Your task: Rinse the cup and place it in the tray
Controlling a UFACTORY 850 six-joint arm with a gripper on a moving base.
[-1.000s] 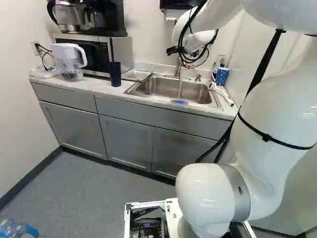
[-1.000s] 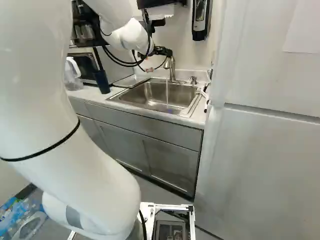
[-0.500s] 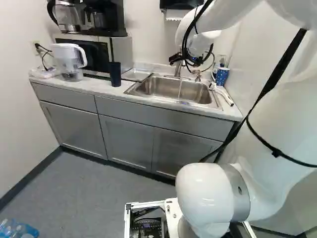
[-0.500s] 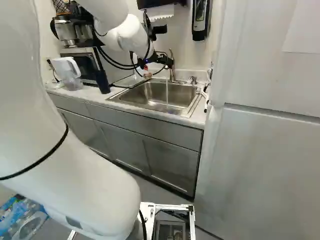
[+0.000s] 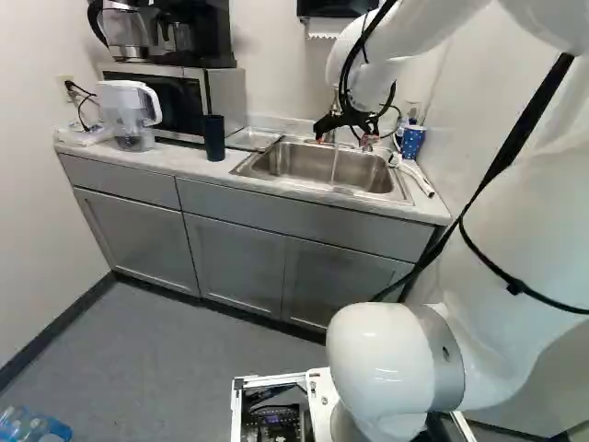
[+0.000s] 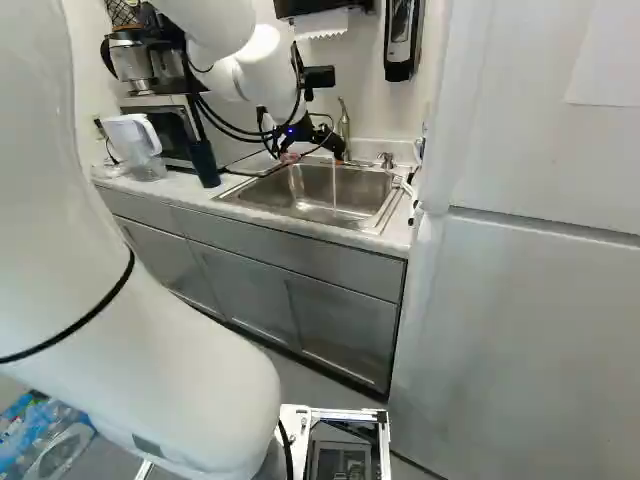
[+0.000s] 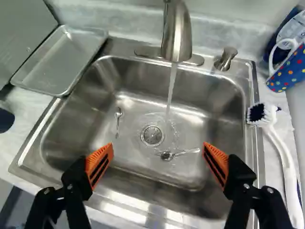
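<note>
Over the sink (image 7: 62, 143): fingers (image 7: 100, 163) wide and empty, water (image 7: 171, 90) running.
Dotted cup (image 7: 288, 74), presumably the target, near worktop's (image 5: 170, 158) back right corner; clear the brush (image 7: 287, 167), straddle squarely, then close.

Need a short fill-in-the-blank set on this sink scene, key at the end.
1. The gripper grips nothing; its two fingers stand apart, so it is ____.
2. A stream pours from the faucet, so the water is turned ____.
3. On the floor of the sink lie ____ small metal utensils.
4. The sink lies ____ the tray on one side and the brush on the other.

Missing words: open; on; two; between.
</note>
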